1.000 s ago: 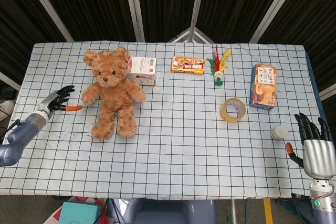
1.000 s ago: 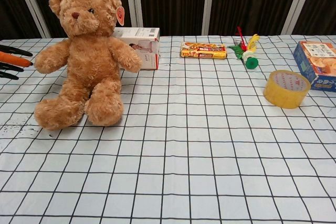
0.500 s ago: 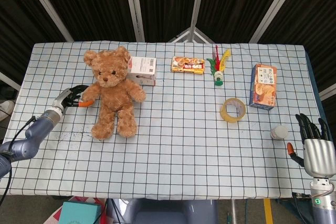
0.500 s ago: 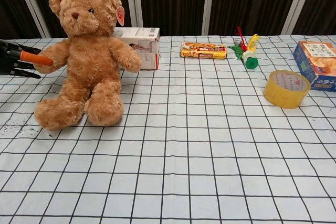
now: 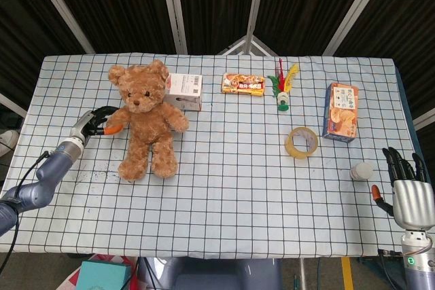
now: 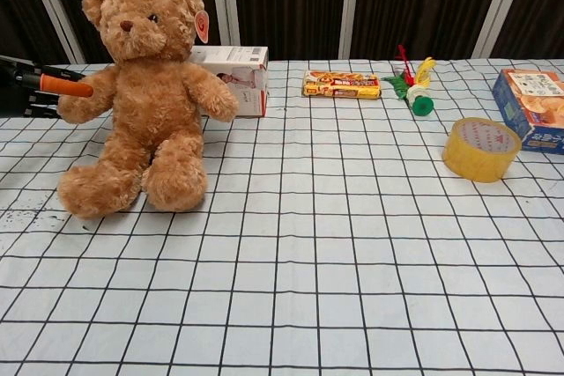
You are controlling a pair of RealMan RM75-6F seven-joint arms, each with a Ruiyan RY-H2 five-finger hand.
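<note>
Fluffy brown teddy bear [image 5: 144,117]: my left hand [image 5: 92,123] had just reached its paw, fingers seemingly half-curled around, grip unclear.

A brown plush teddy bear [image 5: 146,119] sits upright at the left of the frame, legs stretched forward, one arm touching the left hand [image 5: 92,123].

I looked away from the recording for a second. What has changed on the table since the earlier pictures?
The left hand has moved in from the table's left edge toward the teddy bear and its orange fingertip now touches the bear's arm; whether it grips is unclear. The bear has not visibly shifted. The right hand stays open at the right edge near the small white bottle. The tape roll and boxes lie as before.
</note>
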